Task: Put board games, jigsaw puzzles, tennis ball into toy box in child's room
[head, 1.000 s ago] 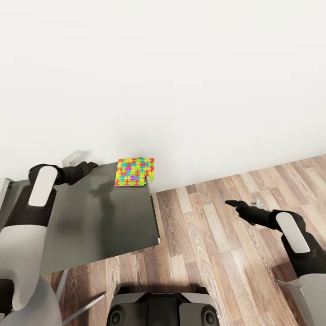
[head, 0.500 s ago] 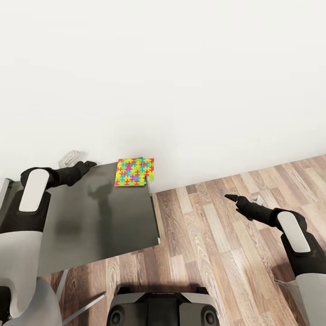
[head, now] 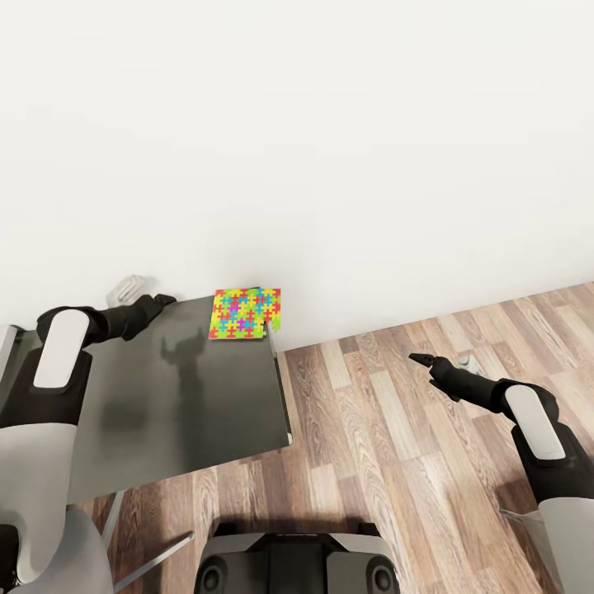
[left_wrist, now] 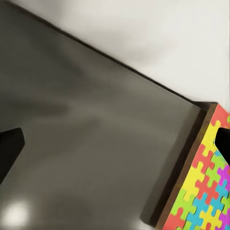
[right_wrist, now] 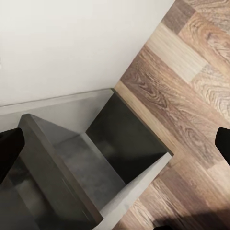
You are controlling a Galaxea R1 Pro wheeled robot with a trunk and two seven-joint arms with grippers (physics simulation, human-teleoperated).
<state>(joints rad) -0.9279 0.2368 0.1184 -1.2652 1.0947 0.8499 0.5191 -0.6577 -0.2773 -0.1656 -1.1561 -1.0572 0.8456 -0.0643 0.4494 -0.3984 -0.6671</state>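
Left claw (head: pixel 161 301) has stayed in place since the prior frame, released, above the tabletop (head: pixel 181 396). Puzzles (head: pixel 245 313) stay at its far corner. Right claw (head: pixel 421 360) released over floor (head: pixel 396 445), unchanged.

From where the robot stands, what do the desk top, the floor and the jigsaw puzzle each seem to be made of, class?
Desk top: dark grey, smooth, semi-gloss, perhaps laminate or lacquered board; it carries soft reflections and a light glare spot.
Floor: wood planks or wood-look laminate; brown grain and staggered board seams.
Jigsaw puzzle: thin matte card or foam, hard to tell which; flat interlocking yellow, pink, green and blue pieces.
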